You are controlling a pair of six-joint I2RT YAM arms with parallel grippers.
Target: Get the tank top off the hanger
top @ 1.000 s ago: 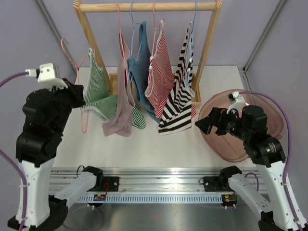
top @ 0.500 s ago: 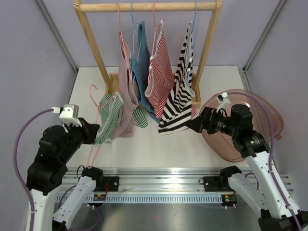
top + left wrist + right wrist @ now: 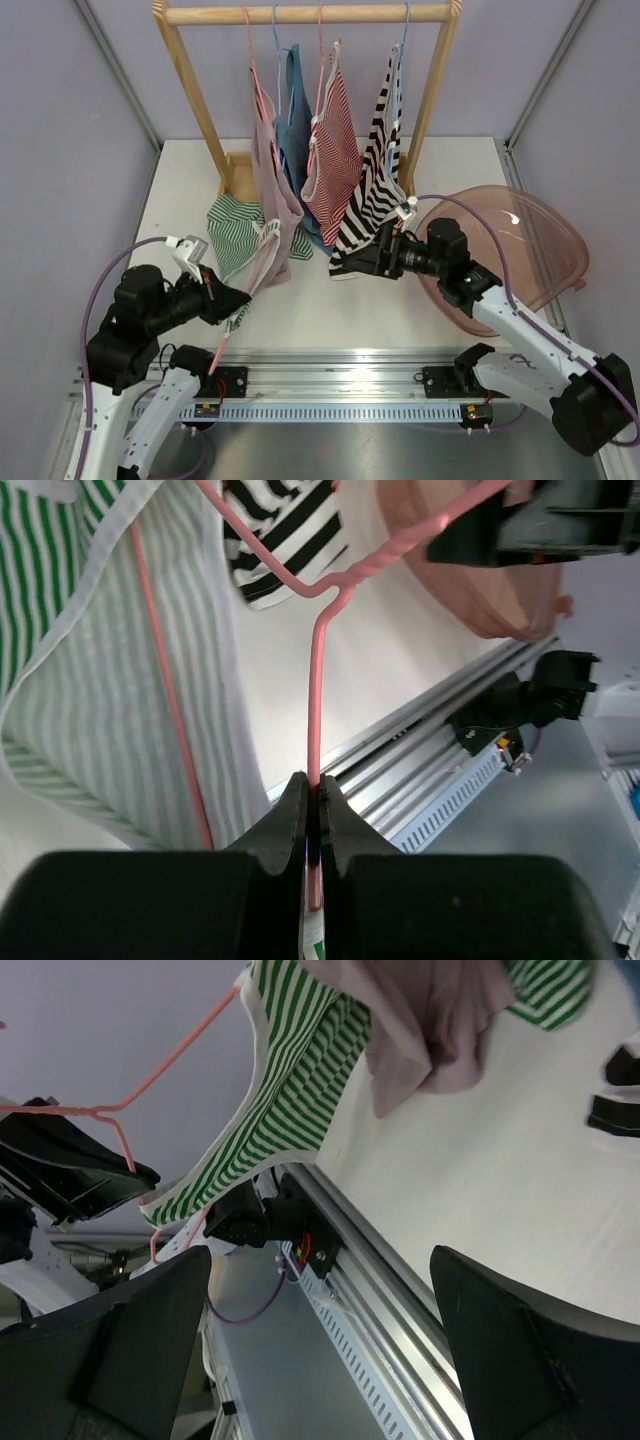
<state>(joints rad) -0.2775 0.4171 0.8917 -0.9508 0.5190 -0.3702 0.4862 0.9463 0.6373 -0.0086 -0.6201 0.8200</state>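
Note:
The green-and-white striped tank top (image 3: pixel 232 238) hangs on a pink wire hanger (image 3: pixel 258 262), off the rack and low over the table at the left. My left gripper (image 3: pixel 226 300) is shut on the hanger's stem (image 3: pixel 316 700), with the top (image 3: pixel 90 680) draped beyond it toward the rack. My right gripper (image 3: pixel 358 258) is open and empty, just under the hem of the black-and-white top, to the right of the green top. In the right wrist view its gripper (image 3: pixel 320 1255) stands wide open, with the green top (image 3: pixel 290 1090) and the hanger (image 3: pixel 180 1050) ahead.
A wooden rack (image 3: pixel 195 90) at the back holds mauve (image 3: pixel 270 170), blue (image 3: pixel 295 110), red-striped (image 3: pixel 335 150) and black-and-white striped (image 3: pixel 372 190) tops. A pink basin (image 3: pixel 530 250) sits at the right. A metal rail (image 3: pixel 330 385) runs along the near edge.
My left arm has swung down and toward the near edge, carrying the hanger and the green top lower. My right arm has reached left from the basin to below the black-and-white top.

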